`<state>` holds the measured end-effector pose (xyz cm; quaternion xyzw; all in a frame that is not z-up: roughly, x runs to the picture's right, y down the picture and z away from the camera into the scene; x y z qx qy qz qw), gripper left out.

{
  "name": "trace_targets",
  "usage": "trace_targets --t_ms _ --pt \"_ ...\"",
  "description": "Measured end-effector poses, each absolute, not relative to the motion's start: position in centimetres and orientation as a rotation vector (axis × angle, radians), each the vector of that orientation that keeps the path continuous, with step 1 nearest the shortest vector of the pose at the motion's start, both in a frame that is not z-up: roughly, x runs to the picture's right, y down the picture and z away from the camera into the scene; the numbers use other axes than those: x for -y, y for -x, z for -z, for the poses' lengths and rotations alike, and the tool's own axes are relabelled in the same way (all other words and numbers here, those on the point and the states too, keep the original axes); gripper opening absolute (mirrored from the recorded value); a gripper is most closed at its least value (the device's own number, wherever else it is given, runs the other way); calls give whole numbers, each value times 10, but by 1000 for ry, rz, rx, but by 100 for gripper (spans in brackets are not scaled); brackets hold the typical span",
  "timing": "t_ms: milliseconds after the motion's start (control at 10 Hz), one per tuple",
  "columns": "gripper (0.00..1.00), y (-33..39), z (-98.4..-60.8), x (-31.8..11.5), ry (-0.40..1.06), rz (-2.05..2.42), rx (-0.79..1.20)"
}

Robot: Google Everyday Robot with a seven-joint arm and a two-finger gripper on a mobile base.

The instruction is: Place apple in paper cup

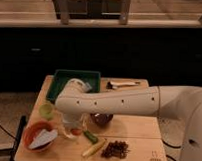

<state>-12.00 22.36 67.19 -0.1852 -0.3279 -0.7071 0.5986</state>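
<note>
While the gripper (pixel 74 123) is hung low at the front-left of the table (pixel 142 134), under the white arm (pixel 114 101), any release should be held off until the apple (pixel 77 130) is confirmed centred over the paper cup (pixel 67 129). The apple is taken to be the small orange-red patch right at the gripper tip, against the cup's picture-right side. Whether it is inside the rim or only at it cannot be told.

The cup is probably light and easily tipped, so descent should be kept vertical and the wall not nudged. Drop height should be kept low so the fruit is not bounced out. Retreat is best made straight up: the cucumber (pixel 90 136) lies just beside on picture-right, the dark brown bowl (pixel 101 119) behind that, the light-green cup (pixel 47 110) and orange bowl (pixel 36 138) near on picture-left.

Fingers are drawn fully together. A grip on the apple is unlikely, given how far they are shut, but the contact is hidden by the arm and is not confirmed. Apart from possibly the cup, nothing else is seen touched.
</note>
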Motion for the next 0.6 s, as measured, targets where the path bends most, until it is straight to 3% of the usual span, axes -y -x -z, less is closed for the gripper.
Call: trace_targets --t_ms 600 --pt "0 119 -672 -225 441 1624 776"
